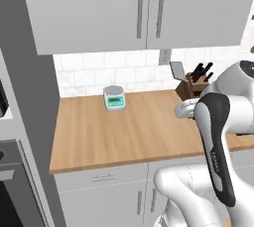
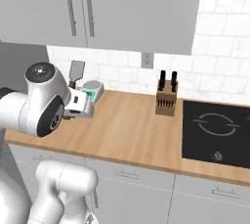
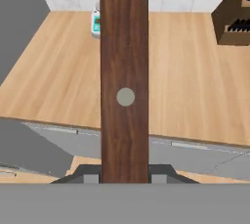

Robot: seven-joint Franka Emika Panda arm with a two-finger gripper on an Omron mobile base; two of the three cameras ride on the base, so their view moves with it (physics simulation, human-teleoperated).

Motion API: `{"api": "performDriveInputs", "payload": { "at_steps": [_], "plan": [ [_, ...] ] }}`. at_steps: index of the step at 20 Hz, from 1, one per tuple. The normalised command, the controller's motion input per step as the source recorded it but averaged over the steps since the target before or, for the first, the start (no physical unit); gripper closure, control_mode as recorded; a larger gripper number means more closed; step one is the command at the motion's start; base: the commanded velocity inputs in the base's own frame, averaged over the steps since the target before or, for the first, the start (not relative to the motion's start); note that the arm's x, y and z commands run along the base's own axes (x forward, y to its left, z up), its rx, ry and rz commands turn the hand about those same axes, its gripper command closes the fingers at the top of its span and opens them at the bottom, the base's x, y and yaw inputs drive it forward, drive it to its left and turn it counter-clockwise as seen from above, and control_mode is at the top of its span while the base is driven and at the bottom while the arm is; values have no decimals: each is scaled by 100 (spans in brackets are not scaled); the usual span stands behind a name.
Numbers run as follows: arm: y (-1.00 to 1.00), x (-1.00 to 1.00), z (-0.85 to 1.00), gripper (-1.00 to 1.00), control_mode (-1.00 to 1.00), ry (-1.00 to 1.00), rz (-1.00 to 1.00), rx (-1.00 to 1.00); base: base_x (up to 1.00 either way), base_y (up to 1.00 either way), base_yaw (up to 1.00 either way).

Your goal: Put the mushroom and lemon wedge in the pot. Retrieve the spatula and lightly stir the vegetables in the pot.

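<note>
Gripping the spatula [image 3: 124, 81] by its brown wooden handle, the tool [image 3: 124, 176] is closing tight on it, one dark fingertip pressing each side of the handle at the bottom of the hand view. The handle is running straight up the middle of that view, showing two pale round rivets along its length. In the right base view the flat, squarish dark grey blade [image 2: 76, 70] is standing upright above the hand, lifted clear of the table [image 2: 132, 130] and set against the white tiled wall.

Just past the hand, a small scale [image 1: 114, 97] with a teal display is sitting on the wooden table near the wall; in the right base view it is partly hiding behind the hand. Further along the table, a wooden knife block [image 2: 166, 100] with black handles sticking out is standing by the wall, between the scale and the black hob [image 2: 217, 132] set into the table at the far right. The stretch of table between the hand and the hob is lying open, with the knife block standing beside that stretch rather than across it. Grey wall cupboards [image 1: 149, 8] are hanging over the table.
</note>
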Motion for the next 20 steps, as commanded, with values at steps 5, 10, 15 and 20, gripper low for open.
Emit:
{"api": "performDriveInputs", "payload": {
  "at_steps": [5,10,15,20],
  "plan": [
    [0,0,0,100,100,0,0,0,-53,-100,-18],
    [0,0,0,100,100,0,0,0,0,-100,-15],
    [0,0,0,100,100,0,0,0,4,-100,-11],
    [0,0,0,100,100,0,0,0,43,-100,-2]
  ]
}}
